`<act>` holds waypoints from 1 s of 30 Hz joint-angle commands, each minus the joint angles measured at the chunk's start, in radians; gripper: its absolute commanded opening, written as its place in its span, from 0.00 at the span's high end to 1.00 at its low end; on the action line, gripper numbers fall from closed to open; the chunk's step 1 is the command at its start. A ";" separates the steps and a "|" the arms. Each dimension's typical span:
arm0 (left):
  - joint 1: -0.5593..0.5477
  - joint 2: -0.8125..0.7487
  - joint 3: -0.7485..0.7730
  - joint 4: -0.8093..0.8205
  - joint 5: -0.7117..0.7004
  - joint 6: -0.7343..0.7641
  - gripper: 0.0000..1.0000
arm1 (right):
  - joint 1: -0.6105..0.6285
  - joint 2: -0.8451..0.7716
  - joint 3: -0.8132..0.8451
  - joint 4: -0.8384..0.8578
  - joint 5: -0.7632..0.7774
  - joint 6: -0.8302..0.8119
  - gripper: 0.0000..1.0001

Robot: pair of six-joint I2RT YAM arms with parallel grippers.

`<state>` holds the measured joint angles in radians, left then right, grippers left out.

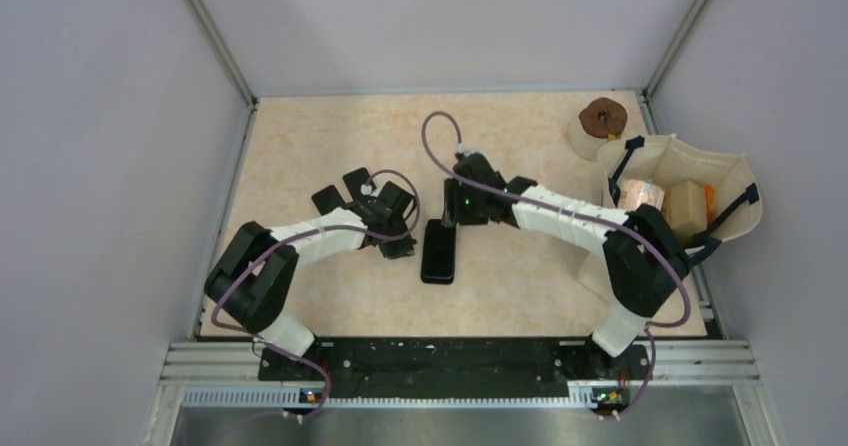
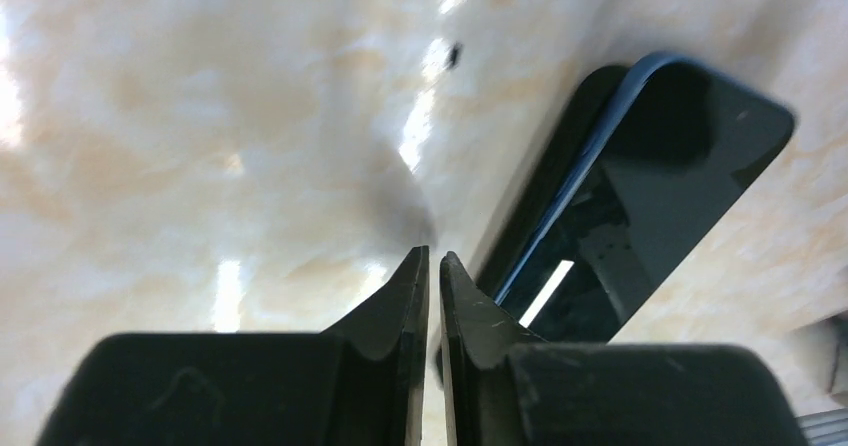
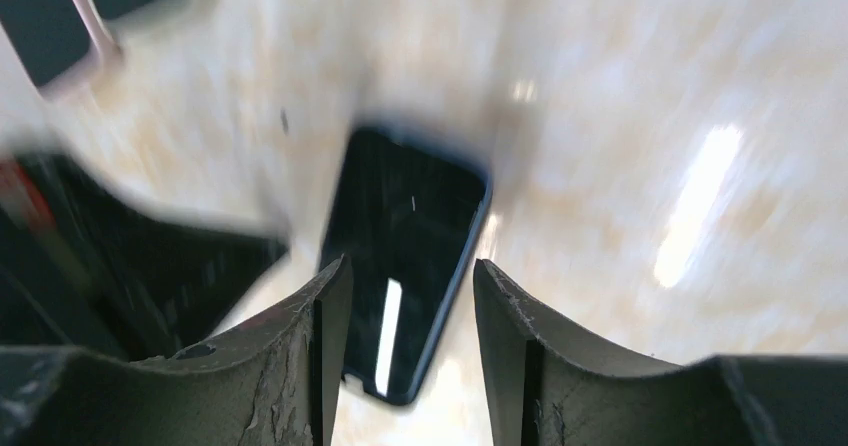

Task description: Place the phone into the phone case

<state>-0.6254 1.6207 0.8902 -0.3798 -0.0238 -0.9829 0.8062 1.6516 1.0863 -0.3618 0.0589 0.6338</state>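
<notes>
A black phone (image 1: pixel 437 254) with a thin blue rim lies flat near the table's middle. In the left wrist view (image 2: pixel 650 166) a black edge, perhaps the phone case (image 2: pixel 545 181), runs along its left side; I cannot tell how far the phone sits in it. My left gripper (image 1: pixel 403 246) is shut and empty, low over the table just left of the phone; its tips (image 2: pixel 433 254) show only a thin slit. My right gripper (image 1: pixel 447 216) is open and empty, above the phone's far end. The phone (image 3: pixel 405 216) shows between and beyond its fingertips (image 3: pixel 410 264).
Two flat black rectangles (image 1: pixel 340 191) lie behind the left gripper, also in the right wrist view (image 3: pixel 40 16). A cream cloth bag (image 1: pixel 735 181) with items inside stands at the right edge. A brown-topped roll (image 1: pixel 603 118) stands at the back right. Walls enclose the table.
</notes>
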 commanded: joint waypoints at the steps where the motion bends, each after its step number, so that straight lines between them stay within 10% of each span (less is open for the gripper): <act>1: -0.036 -0.138 -0.083 -0.071 -0.059 -0.006 0.87 | -0.111 0.118 0.211 0.020 -0.047 -0.132 0.52; 10: -0.228 -0.240 -0.152 -0.098 -0.042 -0.125 1.00 | -0.150 0.357 0.407 -0.026 -0.046 -0.204 0.64; 30: -0.247 -0.076 -0.132 -0.006 -0.109 -0.196 1.00 | -0.036 0.287 0.152 0.040 -0.083 -0.156 0.68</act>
<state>-0.8963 1.5040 0.7521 -0.3927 -0.0628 -1.1625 0.7105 1.9816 1.3170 -0.2840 0.0143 0.4503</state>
